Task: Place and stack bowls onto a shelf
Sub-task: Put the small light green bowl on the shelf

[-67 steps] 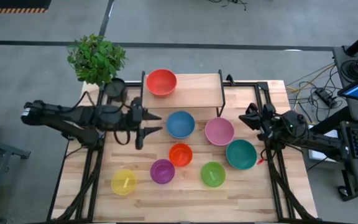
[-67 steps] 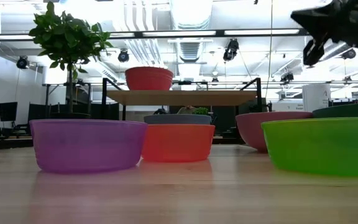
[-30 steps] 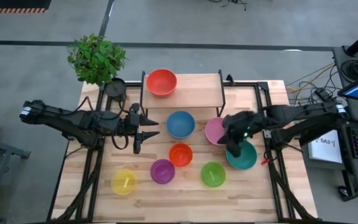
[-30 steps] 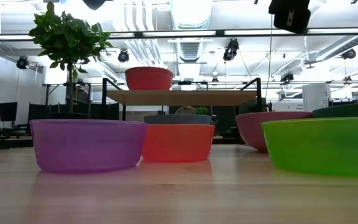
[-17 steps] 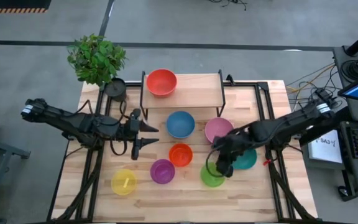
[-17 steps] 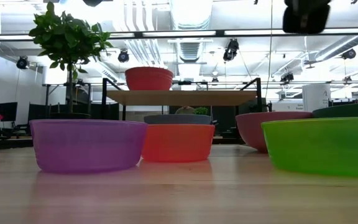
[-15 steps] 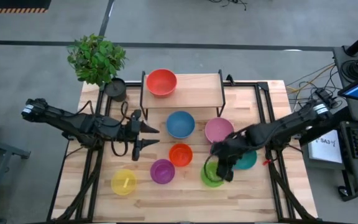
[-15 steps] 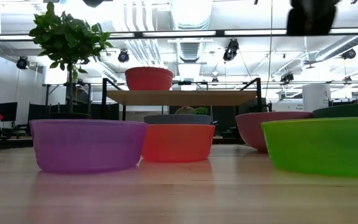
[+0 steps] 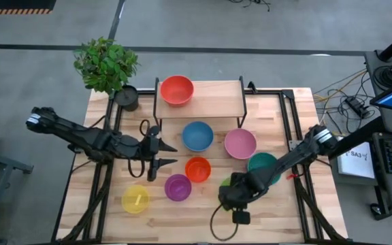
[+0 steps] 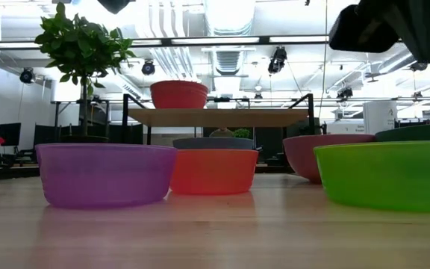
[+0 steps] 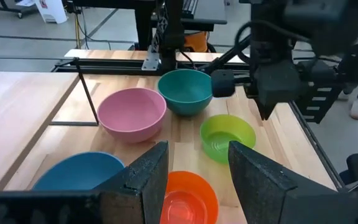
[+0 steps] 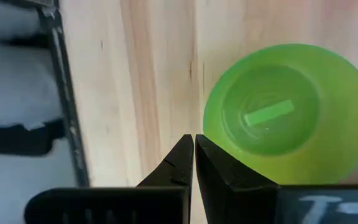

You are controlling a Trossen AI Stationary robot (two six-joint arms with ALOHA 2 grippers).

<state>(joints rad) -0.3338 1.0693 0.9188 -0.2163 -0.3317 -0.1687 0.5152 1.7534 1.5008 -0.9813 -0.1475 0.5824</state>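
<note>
Two dark fingers of the right gripper (image 12: 193,163) are pressed together, holding nothing, poised above the small round green plastic bowl (image 12: 289,132) — its near rim just beside the fingertips. Bare tabletop lies on the fingers' other side; the light-wood shelf (image 9: 209,99) is well apart. The left gripper (image 9: 167,154) waits spread beside the orange plastic bowl (image 9: 197,169).
</note>
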